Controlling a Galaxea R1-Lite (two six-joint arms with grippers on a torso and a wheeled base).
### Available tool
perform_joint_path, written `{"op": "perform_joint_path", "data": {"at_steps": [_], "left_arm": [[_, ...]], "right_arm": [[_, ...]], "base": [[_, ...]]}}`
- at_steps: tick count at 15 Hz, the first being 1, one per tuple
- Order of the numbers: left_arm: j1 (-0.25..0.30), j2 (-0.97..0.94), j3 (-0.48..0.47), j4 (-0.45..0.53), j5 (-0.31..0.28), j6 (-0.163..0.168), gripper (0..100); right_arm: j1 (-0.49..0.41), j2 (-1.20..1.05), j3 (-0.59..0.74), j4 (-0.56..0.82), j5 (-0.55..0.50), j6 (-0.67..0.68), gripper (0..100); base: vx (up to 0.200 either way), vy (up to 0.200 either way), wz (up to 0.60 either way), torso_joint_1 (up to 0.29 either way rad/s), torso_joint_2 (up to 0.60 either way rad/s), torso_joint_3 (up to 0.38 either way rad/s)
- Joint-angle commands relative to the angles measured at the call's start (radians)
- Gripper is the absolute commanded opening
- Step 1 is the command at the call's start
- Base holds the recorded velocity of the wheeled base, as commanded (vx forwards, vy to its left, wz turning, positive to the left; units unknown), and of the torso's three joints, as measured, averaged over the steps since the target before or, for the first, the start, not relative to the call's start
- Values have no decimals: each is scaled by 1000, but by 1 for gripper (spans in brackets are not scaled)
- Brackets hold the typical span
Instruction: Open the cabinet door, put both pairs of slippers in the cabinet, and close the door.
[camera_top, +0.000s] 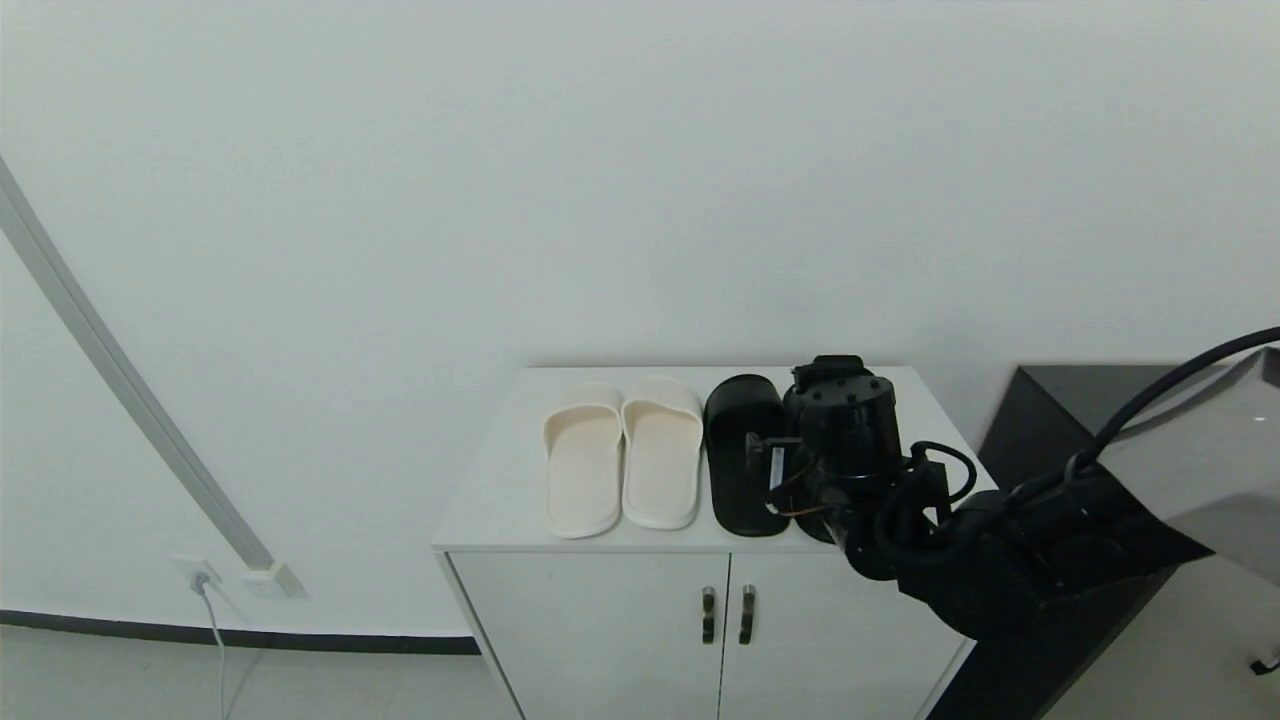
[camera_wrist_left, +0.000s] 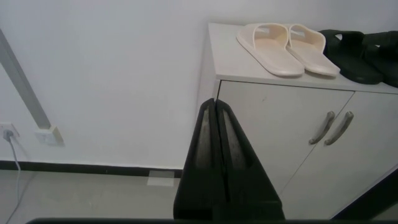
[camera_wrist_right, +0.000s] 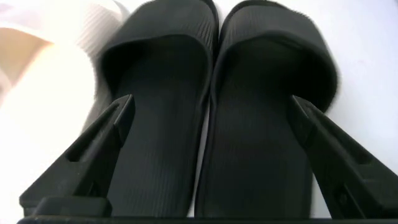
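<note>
Cream slippers (camera_top: 585, 470) and black slippers (camera_top: 742, 455) are all on top of the white cabinet (camera_top: 490, 505), none inside yet. Cream pair is on the left half of the top, black pair just beside it on the right. All four lie side by side in one row, toes toward the wall (camera_top: 640, 180), heels toward the front edge. Inner cream and inner black slipper touching or just apart, can't tell which. Both cabinet doors (camera_top: 600, 640) closed, the two dark handles (camera_top: 708, 614) upright and next to each other at the centre seam. My right gripper (camera_wrist_right: 211, 99) sits over the black pair, its wrist covering most of the rightmost black slipper in the head view. Its fingers (camera_wrist_right: 93, 162) are spread wide, one over the outer side of each black slipper, gripping nothing; whether they touch the slippers I can't tell. My left gripper (camera_wrist_left: 215, 106) is low, in front of the cabinet's left front corner and apart from it, fingers pressed together with nothing between them. Wall socket (camera_top: 195, 572) with a white cable (camera_top: 215, 640) plugged in is low on the wall left of the cabinet, and a grey conduit (camera_top: 110, 360) runs diagonally down toward it. Dark grey furniture (camera_top: 1080, 400) stands right of the cabinet
</note>
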Motion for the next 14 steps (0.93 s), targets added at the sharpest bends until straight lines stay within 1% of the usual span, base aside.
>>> {"op": "perform_joint_path", "data": {"at_steps": [1,6,11,12,14], "left_arm": [[1,1,0,0,1,-1,0],[1,1,0,-2,1,-1,0],[1,1,0,0,1,-1,0],[1,1,0,-2,1,-1,0],[1,0,0,0,1,-2,0]], "right_arm": [[-11,62,-47,-1,-1,-9,100],[-57,186,-214,2,-3,-50,100],[-92,265,-352,45,-15,-51,100],[-94,269,-361,47,-15,-51,0],[-97,271,-369,47,-15,-53,0]], "base": [[0,0,0,0,0,0],[0,0,0,0,0,0],[0,0,0,0,0,0],[0,0,0,0,0,0],[0,0,0,0,0,0]]}}
